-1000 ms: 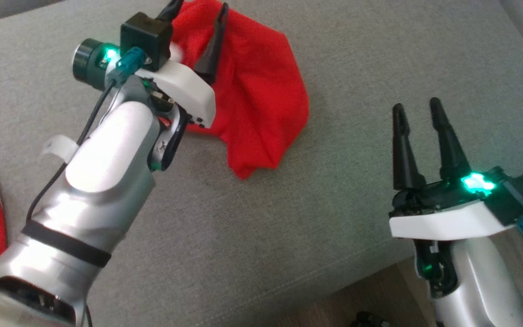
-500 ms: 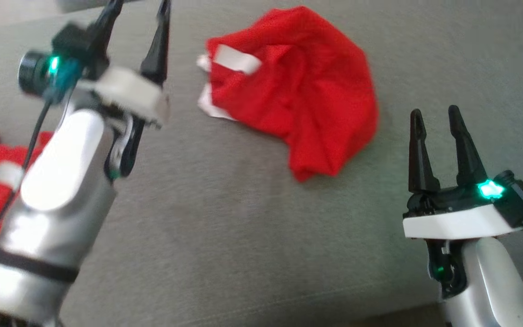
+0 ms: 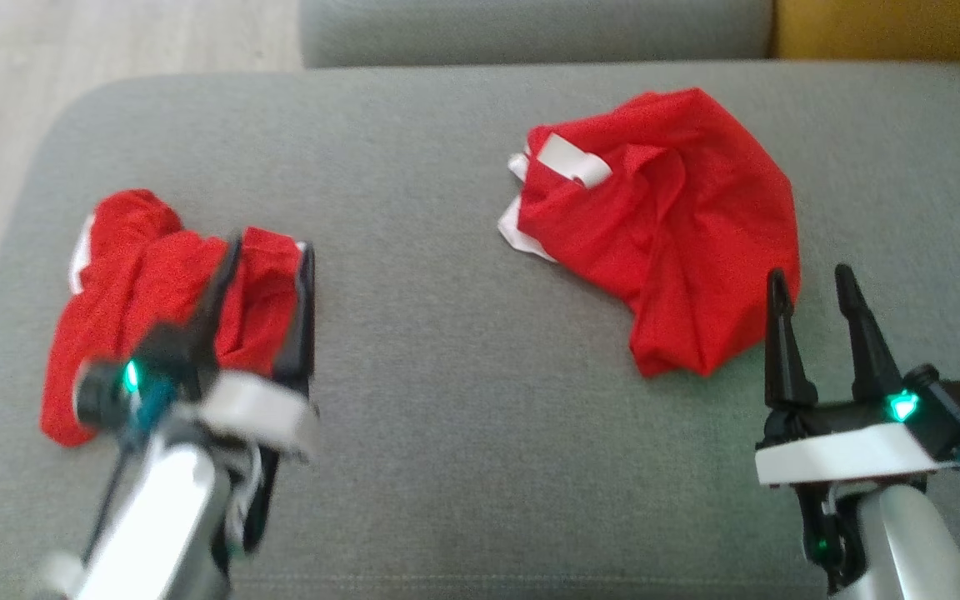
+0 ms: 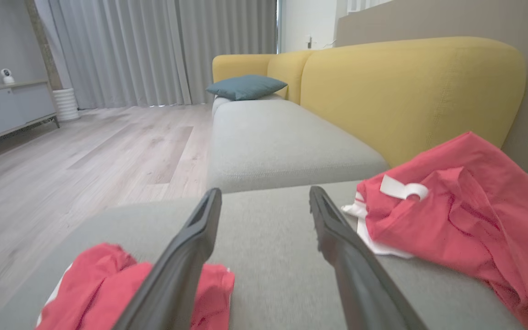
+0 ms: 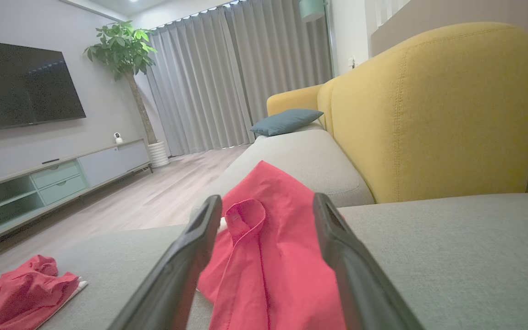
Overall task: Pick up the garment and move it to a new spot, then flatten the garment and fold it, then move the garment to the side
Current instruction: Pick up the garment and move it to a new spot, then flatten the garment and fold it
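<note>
A grey sofa seat (image 3: 447, 417) is spread across the head view, and a yellow backrest (image 4: 406, 91) is seen behind it in the left wrist view. A pale wooden floor (image 4: 85, 151) is seen past the seat's left end, with grey curtains (image 5: 227, 78) at the far wall.

The red garment (image 3: 680, 233) is found crumpled on the seat, right of the middle and near the backrest. A second red garment (image 3: 138, 283) is bunched near the seat's left end, well apart from the first.

The left gripper (image 3: 270, 250), blurred, is held over the second red garment with its fingers spread and nothing between them; whether cloth is touched cannot be told. The right gripper (image 3: 809, 275) is likewise spread and empty, its tips placed just beside the red garment's lower right edge.

A teal cushion (image 4: 245, 86) is laid on the far seat. A white label loop (image 3: 572, 160) is turned up on the red garment's upper left.
</note>
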Motion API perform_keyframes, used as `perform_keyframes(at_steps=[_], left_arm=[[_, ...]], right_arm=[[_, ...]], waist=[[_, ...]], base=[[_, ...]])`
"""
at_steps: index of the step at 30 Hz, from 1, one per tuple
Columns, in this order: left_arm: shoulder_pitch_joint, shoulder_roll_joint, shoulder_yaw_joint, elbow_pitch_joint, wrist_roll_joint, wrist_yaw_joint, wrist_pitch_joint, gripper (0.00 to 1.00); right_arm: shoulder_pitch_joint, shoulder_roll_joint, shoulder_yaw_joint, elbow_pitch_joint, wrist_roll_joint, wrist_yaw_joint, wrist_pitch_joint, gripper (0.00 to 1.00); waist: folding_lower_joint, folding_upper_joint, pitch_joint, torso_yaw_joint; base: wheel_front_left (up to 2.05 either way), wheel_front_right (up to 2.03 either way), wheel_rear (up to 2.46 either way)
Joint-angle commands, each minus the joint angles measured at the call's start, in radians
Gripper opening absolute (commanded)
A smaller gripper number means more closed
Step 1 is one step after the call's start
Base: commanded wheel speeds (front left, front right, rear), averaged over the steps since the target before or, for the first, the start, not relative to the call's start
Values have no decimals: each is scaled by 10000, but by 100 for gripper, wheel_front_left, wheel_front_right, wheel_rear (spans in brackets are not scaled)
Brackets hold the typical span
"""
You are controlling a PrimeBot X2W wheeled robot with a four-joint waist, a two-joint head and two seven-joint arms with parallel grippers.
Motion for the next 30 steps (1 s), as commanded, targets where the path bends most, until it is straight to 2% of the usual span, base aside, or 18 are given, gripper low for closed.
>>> perform_keyframes(at_steps=[1,3,7,16,24,30], left_arm=[[-21,77,534,-473,230,107,-52,100],[626,-171,742,-754,396,222,-52,100],[1576,-767,1058,-1150,937,124,-52,100],[1794,-1400,1662,-1276,1507,-465,-52,100],[1750,-1960,1999,-1005,1826,-1055,-53,100],[1698,-2221,2161,-821,2001,-1405,-53,100]], right_arm=[[-52,-52,158,-226,-82,40,-65,100],[55,-52,93,-153,-107,40,-65,100],[187,-52,6,-30,-72,40,-65,100],[-198,-52,91,181,-537,40,-65,100],[-1791,-52,-96,1891,-1744,40,452,100],[-2826,-52,-985,3485,-2651,40,821,100]], waist=[[0,-1,-344,303],[0,-1,-447,363],[0,-1,-523,422],[0,-1,-246,681],[0,-1,201,1398],[0,-1,514,1910]], base=[[0,0,0],[0,0,0],[0,0,0],[0,0,0],[0,0,0],[0,0,0]])
